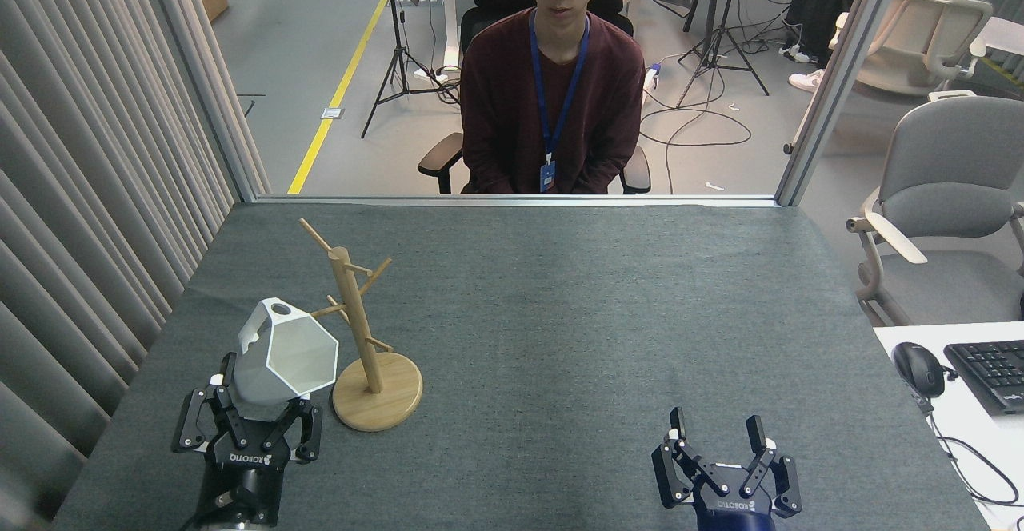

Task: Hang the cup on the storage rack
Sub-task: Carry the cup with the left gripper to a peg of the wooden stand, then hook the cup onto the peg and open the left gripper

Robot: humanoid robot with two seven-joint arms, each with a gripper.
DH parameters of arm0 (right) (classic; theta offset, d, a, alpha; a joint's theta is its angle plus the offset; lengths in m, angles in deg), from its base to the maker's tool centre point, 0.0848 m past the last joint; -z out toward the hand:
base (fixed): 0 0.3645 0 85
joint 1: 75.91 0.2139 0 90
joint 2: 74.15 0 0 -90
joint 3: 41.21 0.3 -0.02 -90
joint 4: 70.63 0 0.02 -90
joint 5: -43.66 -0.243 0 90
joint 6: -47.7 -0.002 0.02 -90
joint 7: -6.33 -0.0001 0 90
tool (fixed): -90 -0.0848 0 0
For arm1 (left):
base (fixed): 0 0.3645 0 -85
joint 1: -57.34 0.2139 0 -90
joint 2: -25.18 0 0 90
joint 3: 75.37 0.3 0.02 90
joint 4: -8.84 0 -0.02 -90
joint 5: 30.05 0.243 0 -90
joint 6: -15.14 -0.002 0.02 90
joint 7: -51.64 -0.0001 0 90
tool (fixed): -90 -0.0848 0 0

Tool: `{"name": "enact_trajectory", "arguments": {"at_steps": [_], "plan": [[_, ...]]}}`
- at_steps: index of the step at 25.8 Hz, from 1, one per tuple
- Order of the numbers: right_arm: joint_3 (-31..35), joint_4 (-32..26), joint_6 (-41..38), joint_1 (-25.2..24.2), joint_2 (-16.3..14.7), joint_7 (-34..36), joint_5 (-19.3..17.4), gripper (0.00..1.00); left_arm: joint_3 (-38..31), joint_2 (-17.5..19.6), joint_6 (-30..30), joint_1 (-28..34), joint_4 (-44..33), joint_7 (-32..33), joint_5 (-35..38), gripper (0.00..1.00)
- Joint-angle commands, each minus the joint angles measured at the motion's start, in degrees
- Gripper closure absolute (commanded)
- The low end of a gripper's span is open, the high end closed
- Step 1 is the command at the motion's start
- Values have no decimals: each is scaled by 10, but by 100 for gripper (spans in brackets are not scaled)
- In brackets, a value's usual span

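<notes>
Left gripper point(258, 403): black linkage fingers point(189, 427), white pad tip, white "ROBOTIQ" lettering on black palm, dark blue wrist body below. Right gripper point(716, 429): same black linkage fingers point(754, 433), white-edged pads, same lettering, blue wrist.

Before you lies a grey felt table point(560, 315); pleated curtains point(88, 155) close your left; beyond, a person point(552, 91) sits on a black chair; tripods point(400, 51) stand on grey floor point(320, 35); a grey chair point(944, 211) waits right.
</notes>
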Motion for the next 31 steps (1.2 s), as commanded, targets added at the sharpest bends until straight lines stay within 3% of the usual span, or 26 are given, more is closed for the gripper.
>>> {"name": "enact_trajectory", "arguments": {"at_steps": [1, 17, 19, 23, 31], "plan": [[0, 0, 0, 0, 0, 0, -1, 2, 1, -1, -2, -16, 19, 0, 13, 49], [0, 3, -1, 0, 0, 0, -2, 2, 12, -15, -7, -81, 133, 0, 56, 47], [0, 3, -1, 0, 0, 1, -3, 2, 17, -19, -7, -83, 136, -1, 56, 40], [1, 3, -1, 0, 0, 1, -4, 2, 20, -29, -6, -82, 142, -21, 55, 1], [2, 3, -2, 0, 0, 2, -5, 2, 30, -40, -6, -75, 146, -31, 55, 1]]}}
